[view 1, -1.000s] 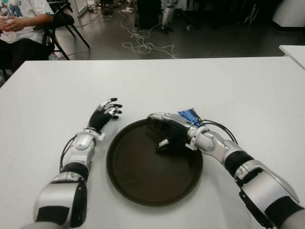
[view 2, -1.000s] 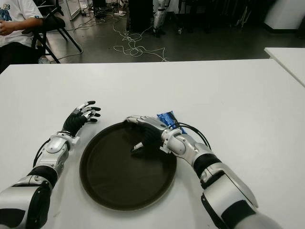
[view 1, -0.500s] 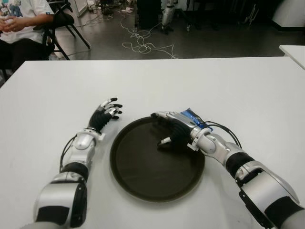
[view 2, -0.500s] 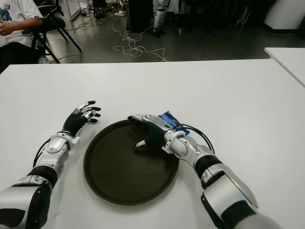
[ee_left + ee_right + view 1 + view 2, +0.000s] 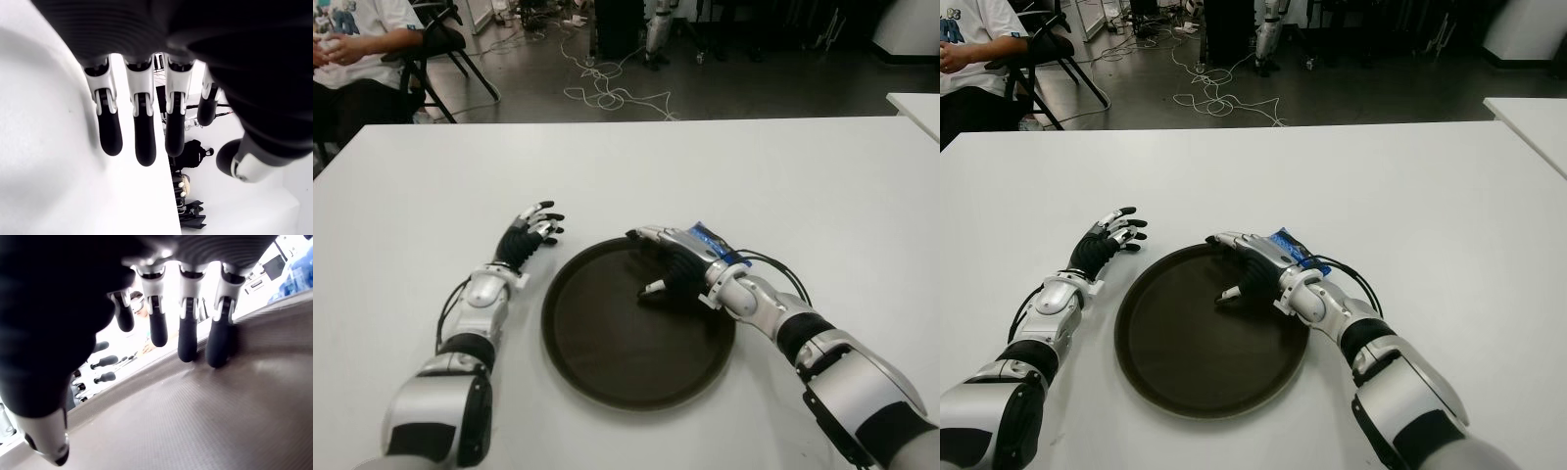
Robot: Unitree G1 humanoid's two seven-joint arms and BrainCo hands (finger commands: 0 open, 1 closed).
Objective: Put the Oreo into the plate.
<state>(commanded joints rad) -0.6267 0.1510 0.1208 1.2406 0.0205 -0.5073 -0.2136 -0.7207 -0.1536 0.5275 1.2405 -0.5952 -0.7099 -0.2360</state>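
Eye views: Oreo (image 5: 711, 245) pack lay on bench (image 5: 822, 196), just beside plate (image 5: 607, 382) rim, behind right hand (image 5: 668, 266). Left hand (image 5: 530, 233) idle, left of plate.
Wrist views: both hands' fingers spread, holding nothing.
Pack prob. light, crinkly, slippery; contents fragile. Pinch across its sides, gently.

Right hand (image 5: 668, 266) over the far right part of the dark round plate (image 5: 607, 362), palm down, fingers spread and empty, thumb tip pointing into the plate. Blue Oreo packet (image 5: 713, 244) on the white table (image 5: 783, 176) just behind this hand's wrist side, outside the plate rim. Left hand (image 5: 530, 233) left of the plate, fingers extended, holding nothing.
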